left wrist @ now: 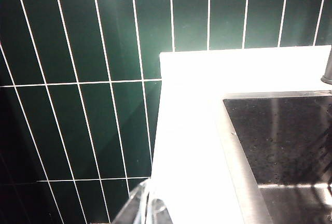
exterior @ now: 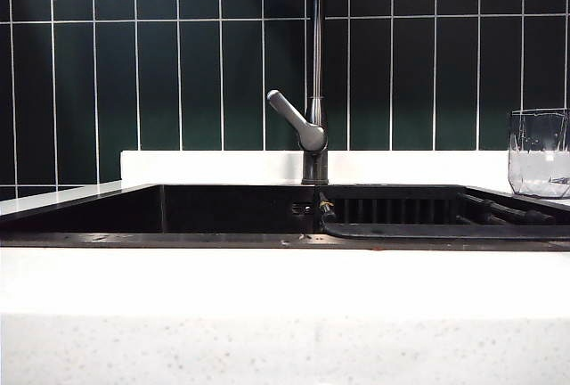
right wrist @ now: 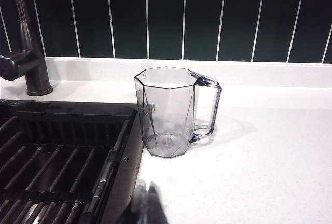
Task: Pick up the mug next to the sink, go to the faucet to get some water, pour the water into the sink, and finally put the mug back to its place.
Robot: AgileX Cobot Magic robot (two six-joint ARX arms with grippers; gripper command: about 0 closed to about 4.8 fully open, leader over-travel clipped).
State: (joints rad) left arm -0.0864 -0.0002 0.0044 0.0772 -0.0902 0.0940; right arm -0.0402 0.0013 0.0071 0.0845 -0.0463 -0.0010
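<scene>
The mug (right wrist: 168, 112), a clear faceted glass with a handle, stands upright and empty on the white counter just beside the sink (right wrist: 62, 156); in the exterior view the mug (exterior: 538, 153) is at the far right edge. The grey faucet (exterior: 313, 82) rises behind the middle of the sink (exterior: 160, 211), its lever angled to the left. My right gripper (right wrist: 147, 195) is shut, empty, over the counter a short way in front of the mug. My left gripper (left wrist: 148, 203) is shut and empty over the counter at the sink's (left wrist: 280, 141) other end. Neither arm shows in the exterior view.
A dark slatted rack (right wrist: 46, 167) lies in the sink's right half. Dark green wall tiles (exterior: 178, 55) back a low white ledge (exterior: 214, 167). A white speckled counter (exterior: 285, 314) runs along the front of the sink.
</scene>
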